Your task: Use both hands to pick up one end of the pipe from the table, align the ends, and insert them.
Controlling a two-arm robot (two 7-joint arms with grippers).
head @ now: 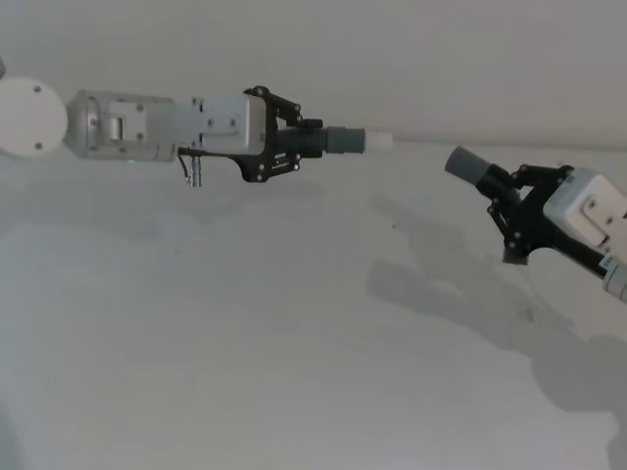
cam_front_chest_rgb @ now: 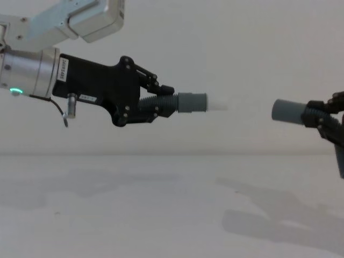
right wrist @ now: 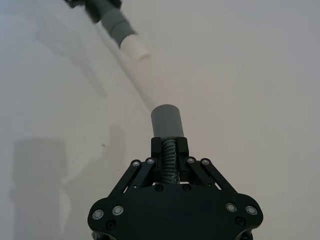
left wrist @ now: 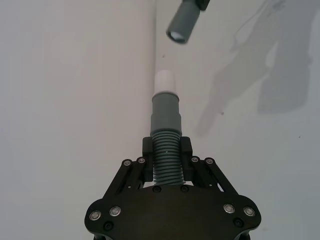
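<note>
Above the matte white surface (head: 245,352), the left end effector (head: 306,137) pinches a ribbed grey pipe (head: 343,140), white tip (head: 378,140) pointing to 3 o'clock; the right end effector (head: 502,191) grips the smooth socket piece (head: 467,166), apart.

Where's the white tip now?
Chest view: the white tip hangs mid-air near centre, on the ribbed pipe in the left tool, facing the socket mouth across a gap.

My left gripper (left wrist: 166,150), matt black plates with shiny bolts, holds a ribbed matt grey plastic pipe (left wrist: 165,114) with a smooth white tip (left wrist: 165,81).
</note>
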